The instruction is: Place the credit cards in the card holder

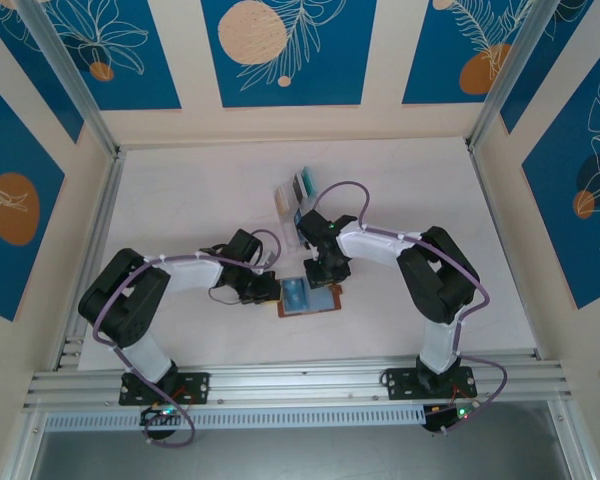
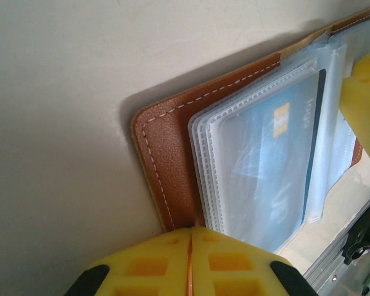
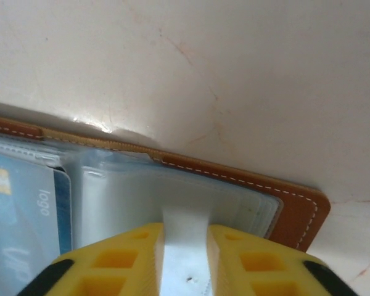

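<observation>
**1. STATUS.** Task partly done, by est. The card holder [image 1: 320,302] lies open and flat on the table [image 1: 180,210], near-centre, betw. the two arms. One blue card [image 2: 265,160] sits fully inside a clear sleeve on the holder's left half. Other credit cards [image 1: 303,186] stand in the clear rack [image 1: 286,200] farther back, well apart from the holder. Left to do: xfer those cards into the free pockets. The qty in the rack is too small to read.

**2. GRIPPERS.**
- Left gripper [image 2: 191,262]: fingers pressed together at the holder's outer left edge. Can't tell if leather is nipped betw. them.
- Right gripper [image 3: 185,259]: fingers part spread over the right half, w/ a pale strip [image 3: 185,237] betw. them. Can't tell if the strip is a card or a sleeve flap, or if it is pinched or only touched.

**3. MATERIALS.**
- Holder: tan-brown leather, matte, rounded corners, white stitch line along the border.
- Sleeves [image 2: 216,154]: thin clear plastic, stacked several deep, ribbed weld edges, glossy. Likely floppy.
- Blue card: flat, looks rigid. Gold chip patch, "logo" print, dark stripe on one long edge.
- Finger pads [image 2: 142,271]: yellow, moulded w/ square recesses.
- Table: off-white, smooth, faint reddish veins.
</observation>
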`<state>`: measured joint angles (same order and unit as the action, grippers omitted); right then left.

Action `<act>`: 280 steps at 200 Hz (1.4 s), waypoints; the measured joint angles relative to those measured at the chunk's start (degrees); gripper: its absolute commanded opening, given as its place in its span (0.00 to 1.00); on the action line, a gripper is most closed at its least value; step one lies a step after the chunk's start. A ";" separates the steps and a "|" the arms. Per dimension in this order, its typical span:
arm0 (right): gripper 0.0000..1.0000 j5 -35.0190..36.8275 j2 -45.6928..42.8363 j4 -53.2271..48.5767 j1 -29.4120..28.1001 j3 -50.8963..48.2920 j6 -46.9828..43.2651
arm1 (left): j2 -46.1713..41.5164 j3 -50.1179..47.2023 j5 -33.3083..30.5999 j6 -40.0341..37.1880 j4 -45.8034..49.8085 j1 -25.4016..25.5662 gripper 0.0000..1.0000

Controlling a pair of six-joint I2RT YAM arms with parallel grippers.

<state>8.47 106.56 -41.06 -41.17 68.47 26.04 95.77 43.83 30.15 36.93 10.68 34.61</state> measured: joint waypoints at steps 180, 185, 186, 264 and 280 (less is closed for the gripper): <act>0.00 -4.55 -3.52 -1.88 -2.16 3.50 1.11 | -0.07 -0.52 -0.63 1.92 -2.56 0.94 0.08; 0.00 -5.05 -3.52 -1.86 -2.25 3.74 1.11 | -0.07 -0.57 -0.70 2.01 -2.80 1.07 0.08; 0.00 -5.25 -3.52 -1.88 -2.27 3.80 1.11 | -0.07 -0.57 -0.72 2.08 -2.82 1.11 0.08; 0.04 -15.52 -0.87 0.79 -2.58 4.17 2.47 | 0.26 -0.79 -1.18 4.13 -4.98 1.97 0.08; 0.12 -17.38 0.15 1.97 -2.45 3.96 3.39 | 0.26 -1.18 -0.94 4.87 -5.68 1.97 0.08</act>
<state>-8.91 106.72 -39.09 -43.62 72.42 29.43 96.03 42.65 29.21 41.80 4.99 36.58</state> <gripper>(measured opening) 0.072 0.079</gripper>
